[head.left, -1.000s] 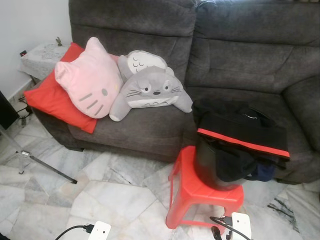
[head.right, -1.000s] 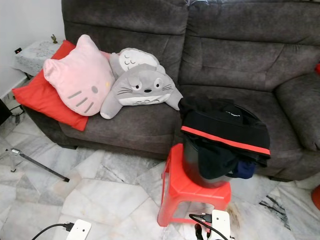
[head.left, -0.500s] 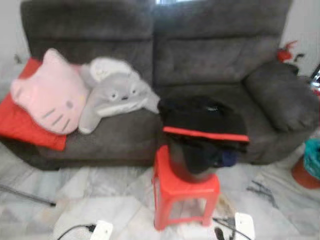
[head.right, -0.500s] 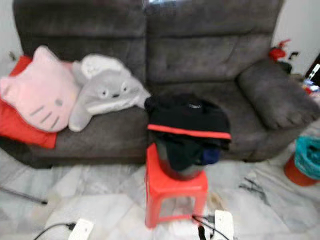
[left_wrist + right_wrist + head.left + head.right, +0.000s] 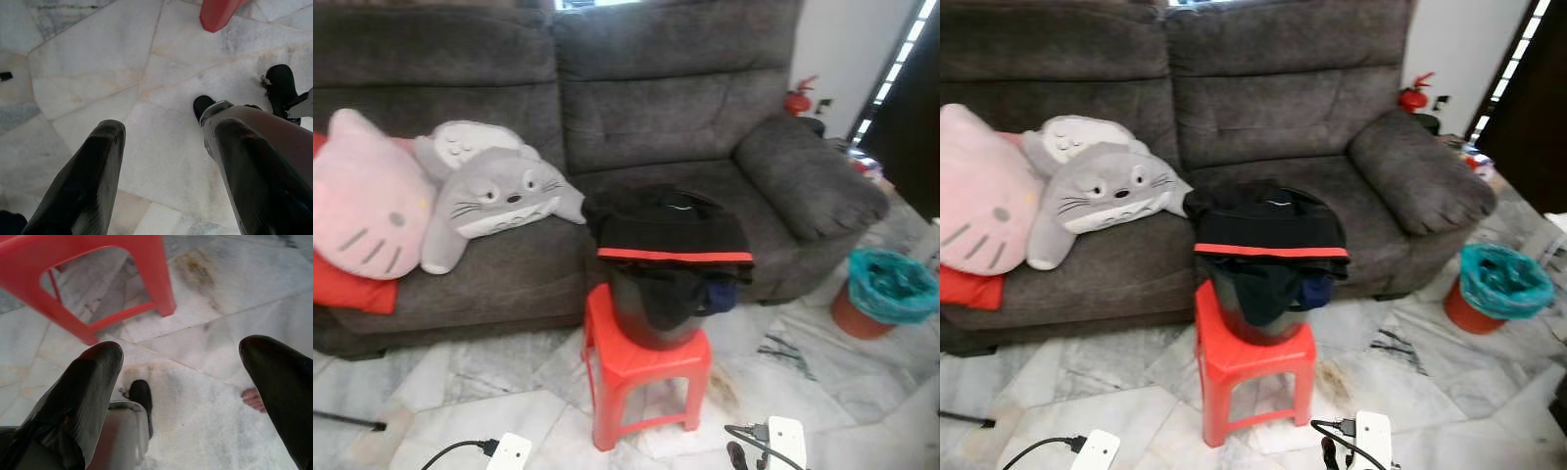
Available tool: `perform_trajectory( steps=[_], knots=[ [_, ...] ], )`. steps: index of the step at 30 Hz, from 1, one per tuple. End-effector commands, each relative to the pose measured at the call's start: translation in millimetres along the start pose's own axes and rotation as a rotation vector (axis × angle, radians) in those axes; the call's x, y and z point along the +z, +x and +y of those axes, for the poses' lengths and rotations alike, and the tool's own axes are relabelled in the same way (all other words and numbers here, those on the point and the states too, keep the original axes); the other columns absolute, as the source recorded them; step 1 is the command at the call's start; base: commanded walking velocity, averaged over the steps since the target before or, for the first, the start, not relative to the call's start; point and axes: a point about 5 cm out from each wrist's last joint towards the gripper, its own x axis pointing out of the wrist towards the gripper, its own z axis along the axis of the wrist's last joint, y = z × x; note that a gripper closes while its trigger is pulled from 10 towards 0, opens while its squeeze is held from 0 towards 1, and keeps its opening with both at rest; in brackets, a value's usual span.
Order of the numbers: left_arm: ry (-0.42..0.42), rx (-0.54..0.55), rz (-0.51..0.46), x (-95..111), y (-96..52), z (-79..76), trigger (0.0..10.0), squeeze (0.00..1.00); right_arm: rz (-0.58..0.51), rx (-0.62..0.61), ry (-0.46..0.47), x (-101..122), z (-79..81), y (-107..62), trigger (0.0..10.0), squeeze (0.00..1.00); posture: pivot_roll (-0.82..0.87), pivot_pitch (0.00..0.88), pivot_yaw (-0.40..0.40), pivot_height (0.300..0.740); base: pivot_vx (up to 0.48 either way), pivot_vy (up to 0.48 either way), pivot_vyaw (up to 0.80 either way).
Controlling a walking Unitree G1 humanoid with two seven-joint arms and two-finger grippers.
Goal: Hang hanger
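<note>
A dark bucket [image 5: 651, 318] heaped with black clothes, one with a red stripe [image 5: 674, 256], stands on a red plastic stool [image 5: 641, 377] in front of the grey sofa [image 5: 656, 88]. No hanger can be made out among the clothes. My left gripper [image 5: 168, 129] hangs open over the marble floor, nothing between its fingers. My right gripper [image 5: 181, 350] is open too, low beside the stool's legs [image 5: 161, 279]. The white ends of both arms [image 5: 785, 443] peek in at the lower edge of the eye views.
Pink cat and grey plush cushions [image 5: 484, 196] lie on the sofa's left seat. A red bin with a teal liner [image 5: 886, 294] stands on the floor at the right, near a dark doorway. A fire extinguisher [image 5: 798, 98] sits behind the sofa's arm.
The camera has swung to the right: the sofa's right armrest, the bin and the doorway have come into view. The bucket, stool and cushions themselves have not moved.
</note>
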Motion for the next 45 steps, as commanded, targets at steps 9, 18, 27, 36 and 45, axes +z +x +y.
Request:
perform_trajectory(
  steps=[9,18,27,36,45],
  knots=[
    [0.028,0.002,0.012,-3.0,-0.4,-0.2,10.0,0.00,-0.021,-0.028,-0.031,2.2,-3.2,-0.4,10.0,0.00,-0.08,0.000,-0.016,0.740,0.000,0.000,0.09],
    [0.028,0.006,0.015,-4.0,-0.6,0.5,10.0,0.00,-0.023,-0.029,-0.018,2.2,-3.3,-0.4,10.0,0.00,-0.08,0.000,-0.017,0.740,0.000,0.000,0.39],
    [0.028,0.005,0.015,-3.7,-0.6,0.0,10.0,0.00,-0.029,-0.038,-0.015,2.2,-3.7,-0.6,10.0,0.00,-0.08,0.000,-0.016,0.740,0.000,0.000,0.00],
    [0.026,0.006,0.017,-4.6,-0.7,0.2,10.0,0.00,-0.034,-0.046,-0.017,2.6,-4.5,-0.7,10.0,0.00,-0.08,0.000,-0.016,0.740,0.000,-0.082,0.00],
    [0.022,0.010,0.015,-4.2,-0.7,1.2,10.0,0.00,-0.036,-0.046,-0.017,3.7,-5.1,-0.5,10.0,0.00,-0.09,0.000,-0.017,0.740,0.000,-0.083,0.00]
  ],
)
